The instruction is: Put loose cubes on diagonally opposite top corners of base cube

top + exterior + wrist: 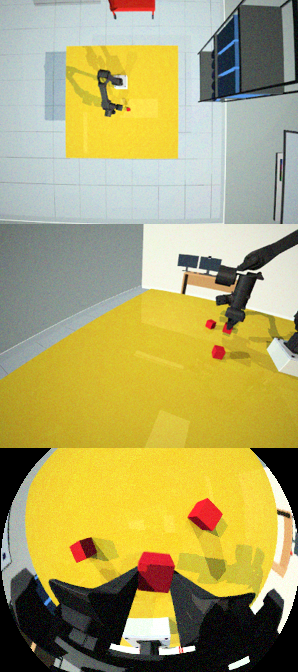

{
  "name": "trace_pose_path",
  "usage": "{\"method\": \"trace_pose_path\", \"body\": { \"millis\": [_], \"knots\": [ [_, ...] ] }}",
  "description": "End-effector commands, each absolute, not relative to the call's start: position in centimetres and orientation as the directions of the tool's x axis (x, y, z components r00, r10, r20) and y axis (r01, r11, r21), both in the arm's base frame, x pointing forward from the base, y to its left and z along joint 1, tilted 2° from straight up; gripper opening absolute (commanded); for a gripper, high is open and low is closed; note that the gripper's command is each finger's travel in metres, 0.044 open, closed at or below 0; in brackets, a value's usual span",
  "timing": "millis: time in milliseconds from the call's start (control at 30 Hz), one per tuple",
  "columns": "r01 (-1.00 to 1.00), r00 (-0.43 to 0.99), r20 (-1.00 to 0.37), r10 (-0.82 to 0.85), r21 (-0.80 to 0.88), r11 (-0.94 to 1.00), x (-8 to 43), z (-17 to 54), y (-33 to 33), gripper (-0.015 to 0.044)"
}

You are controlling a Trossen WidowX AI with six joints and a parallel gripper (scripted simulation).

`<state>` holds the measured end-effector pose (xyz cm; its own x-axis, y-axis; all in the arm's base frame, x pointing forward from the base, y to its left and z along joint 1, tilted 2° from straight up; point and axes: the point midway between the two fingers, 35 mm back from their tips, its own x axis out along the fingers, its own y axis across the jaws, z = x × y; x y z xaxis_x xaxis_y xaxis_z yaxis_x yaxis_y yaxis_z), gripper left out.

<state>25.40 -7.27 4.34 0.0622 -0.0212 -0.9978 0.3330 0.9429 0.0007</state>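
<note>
Cubes first, from the top view: only one red cube [128, 109] shows as a speck just right of the gripper [121, 108], against the yellow mat [150, 135], and the others are too small or hidden to pick out. The arm reaches from its white base plate [122, 81] toward the near side of the mat.

Over to the exterior view, and it's much clearer: three red cubes, two on the mat. The gripper [229, 325] is pointing straight down and is closed on the middle cube [227, 329], which sits a little above the mat, right under the fingertips. A second cube [210, 324] lies just to its left and a bit farther back; a third cube [218, 352] lies nearer the camera, well apart from the other two. Which of those two is the fixed base I cannot tell from here.

Down the wrist view now: the held cube [156, 571] sits dead centre between the two dark fingers, pinched on its left and right faces, jaws partly closed around it. The left cube [84, 550] is off to the left, the other cube [205, 514] up and to the right, farther off. That's the relation that matters: the stacking target lies to one side of the tool, so the coming move looks like a further lift, then a sideways carry
</note>
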Motion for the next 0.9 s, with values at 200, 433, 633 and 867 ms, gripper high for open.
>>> {"method": "trace_pose_path", "body": {
  "millis": [200,433,633,867],
  "knots": [
    [0.332,0.064,-0.998,-0.026,-0.003,0.943,25.2,7.4,-7.2,0.0105],
    [0.332,0.064,-0.998,-0.026,-0.003,0.943,24.8,9.6,-7.1,0.0105],
    [0.332,0.063,-0.998,-0.026,-0.003,0.943,24.4,11.1,-7.0,0.0105],
    [0.185,0.064,-0.998,-0.024,-0.012,0.983,25.3,10.5,-5.7,0.0105]
  ]
}}
